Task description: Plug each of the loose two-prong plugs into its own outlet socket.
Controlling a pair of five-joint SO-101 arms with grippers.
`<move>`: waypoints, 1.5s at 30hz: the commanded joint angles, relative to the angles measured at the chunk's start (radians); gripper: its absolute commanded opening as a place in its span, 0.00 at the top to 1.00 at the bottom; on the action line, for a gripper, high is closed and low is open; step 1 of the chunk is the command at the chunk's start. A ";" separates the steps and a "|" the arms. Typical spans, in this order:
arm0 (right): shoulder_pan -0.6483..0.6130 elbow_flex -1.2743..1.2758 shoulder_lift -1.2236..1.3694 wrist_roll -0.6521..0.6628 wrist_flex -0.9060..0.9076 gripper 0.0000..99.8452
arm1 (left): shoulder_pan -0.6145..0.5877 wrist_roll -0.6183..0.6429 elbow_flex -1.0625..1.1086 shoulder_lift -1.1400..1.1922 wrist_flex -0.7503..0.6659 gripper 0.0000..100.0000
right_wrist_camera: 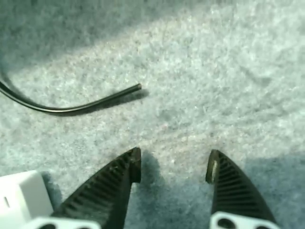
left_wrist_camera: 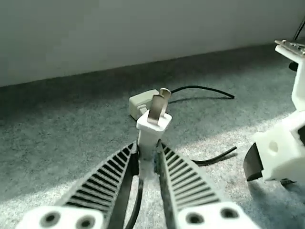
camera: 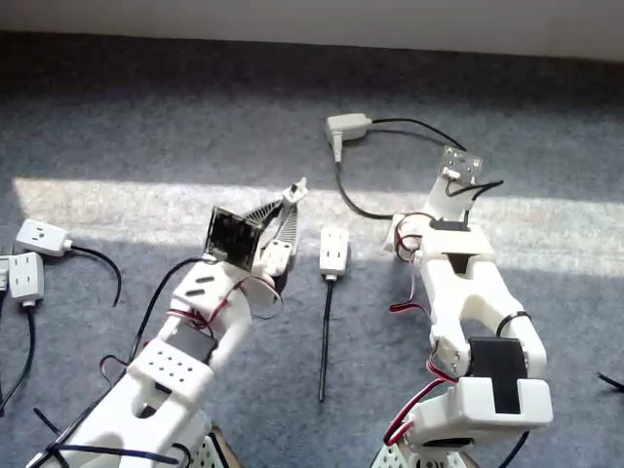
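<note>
Left gripper: closed on the held plug, with both ribbed black fingers pressed against the sides of its body.
Held plug, look: a small white, blocky body with two flat, grey metal prongs that rise from its far end, side by side. Its dark cord runs back between the fingers.
Held plug, place: at the fingertips, with the prongs pointing away from the wrist. In the high view it sticks out past the left gripper, up off the grey carpet.
Second plug: already in a white outlet socket with a black cord, lying on the carpet beyond the held plug's prongs. In the high view it is well ahead of both grippers.
Middle socket: a white strip with a dark cord, lying just beside the left gripper, between the two arms.
Side sockets: two white blocks on cords, far out on the left arm's outer side.
Right gripper: spread wide over bare carpet with nothing between its fingers.
Cord end: a loose black tip, ahead of the right gripper's fingertips.
White block: beside one right finger; I cannot tell what it is.
</note>
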 commanded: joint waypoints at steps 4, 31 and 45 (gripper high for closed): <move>-0.013 -0.053 -0.067 -0.008 0.048 0.77 | -0.004 -0.008 0.045 0.136 -0.204 0.99; -0.245 0.128 -0.720 0.002 0.174 0.99 | 0.188 -0.011 -0.153 0.943 -0.936 0.99; -0.315 0.119 -0.720 0.002 0.171 0.99 | 0.211 -0.009 -0.160 0.944 -0.933 0.99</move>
